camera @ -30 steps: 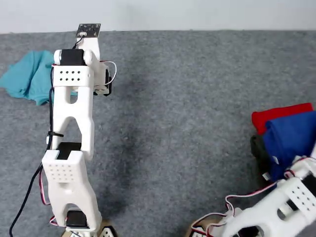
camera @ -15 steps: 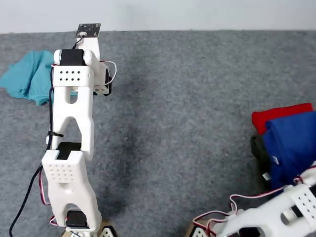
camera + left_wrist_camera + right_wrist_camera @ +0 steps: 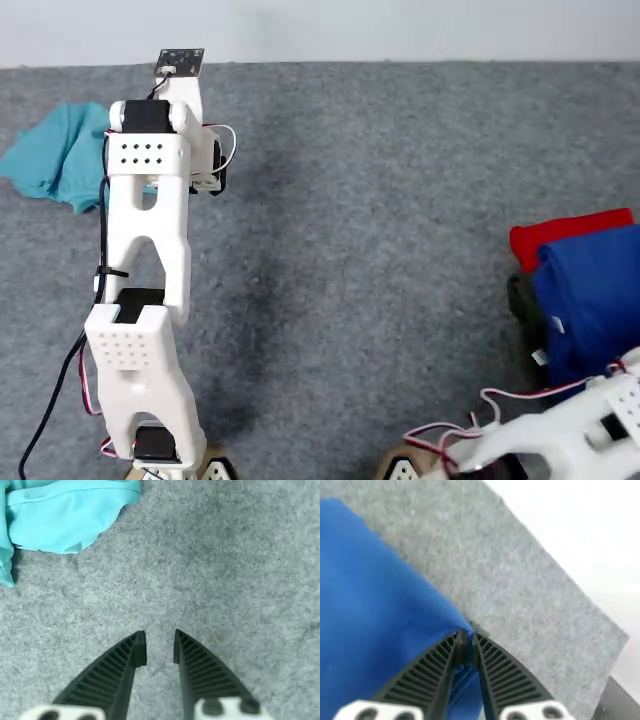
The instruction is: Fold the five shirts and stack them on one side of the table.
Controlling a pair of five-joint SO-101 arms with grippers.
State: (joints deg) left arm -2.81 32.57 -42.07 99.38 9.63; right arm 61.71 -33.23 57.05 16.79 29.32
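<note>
Stacking step: right end effector (image 3: 467, 634) closed at folded blue fabric shirt (image 3: 370, 605); open left end effector (image 3: 160, 647) should next grasp crumpled teal fabric shirt (image 3: 65, 515).

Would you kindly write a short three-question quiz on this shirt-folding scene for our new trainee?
1. True or false: the teal shirt lies neatly folded.
2. Which shirt does the right hand pinch? A red, B blue, C teal.
3. Complete: the left hand is open over the bare grey ___.
Key: 1 false, it lies crumpled; 2 B, the blue shirt; 3 mat.
</note>
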